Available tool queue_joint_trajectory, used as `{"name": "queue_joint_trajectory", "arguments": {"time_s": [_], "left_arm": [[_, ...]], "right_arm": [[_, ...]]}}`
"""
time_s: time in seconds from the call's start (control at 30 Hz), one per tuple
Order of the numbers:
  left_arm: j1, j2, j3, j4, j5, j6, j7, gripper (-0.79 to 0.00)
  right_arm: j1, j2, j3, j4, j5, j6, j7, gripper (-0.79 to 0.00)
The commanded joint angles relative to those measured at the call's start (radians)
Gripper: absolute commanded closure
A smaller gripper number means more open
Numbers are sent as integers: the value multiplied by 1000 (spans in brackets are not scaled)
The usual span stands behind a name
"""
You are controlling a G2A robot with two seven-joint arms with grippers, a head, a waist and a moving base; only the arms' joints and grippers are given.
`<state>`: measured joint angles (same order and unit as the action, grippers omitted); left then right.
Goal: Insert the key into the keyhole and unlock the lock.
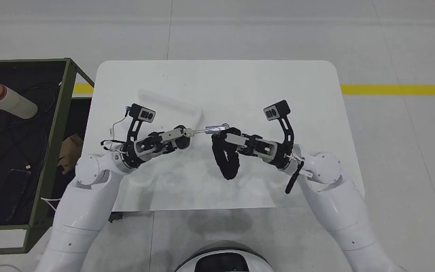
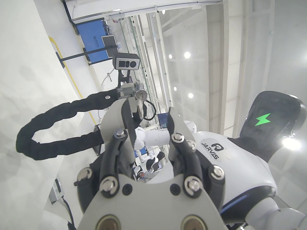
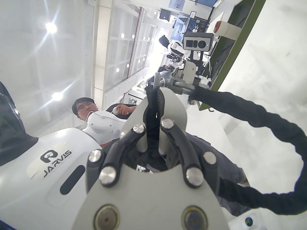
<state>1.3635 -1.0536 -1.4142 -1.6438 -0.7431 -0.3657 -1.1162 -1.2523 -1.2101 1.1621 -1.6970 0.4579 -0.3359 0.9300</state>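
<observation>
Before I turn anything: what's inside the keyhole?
The key: its shaft runs into the end of the lock's metal cylinder. The slot's inside is in shadow.

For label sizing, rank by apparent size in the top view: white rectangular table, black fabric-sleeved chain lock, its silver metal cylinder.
1. white rectangular table
2. black fabric-sleeved chain lock
3. silver metal cylinder, clearly smallest

Beyond the right fingers (image 3: 174, 107) the lock's (image 3: 157, 78) metal body is mostly covered by them, and its black sleeve (image 3: 263, 118) disappears behind their base. Past the left fingers (image 2: 127, 118) the key (image 2: 141, 109) is partly hidden by one fingertip; its tip is in the keyhole (image 2: 141, 94)
</observation>
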Motion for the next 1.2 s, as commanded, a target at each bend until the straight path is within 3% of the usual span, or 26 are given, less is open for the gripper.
{"name": "queue_joint_trajectory", "arguments": {"time_s": [0.0, 0.2, 1.17], "left_arm": [[-3, -2, 4, 4, 3, 2, 2, -71], [-4, -6, 3, 7, 7, 4, 3, 0], [-7, -23, 18, 11, 125, 2, 60, 0]], "right_arm": [[0, 0, -2, -4, -11, 3, -1, 0], [0, -2, -7, -11, -30, 9, -5, 0], [-36, 3, 8, -114, -350, -3, -115, 0]]}}
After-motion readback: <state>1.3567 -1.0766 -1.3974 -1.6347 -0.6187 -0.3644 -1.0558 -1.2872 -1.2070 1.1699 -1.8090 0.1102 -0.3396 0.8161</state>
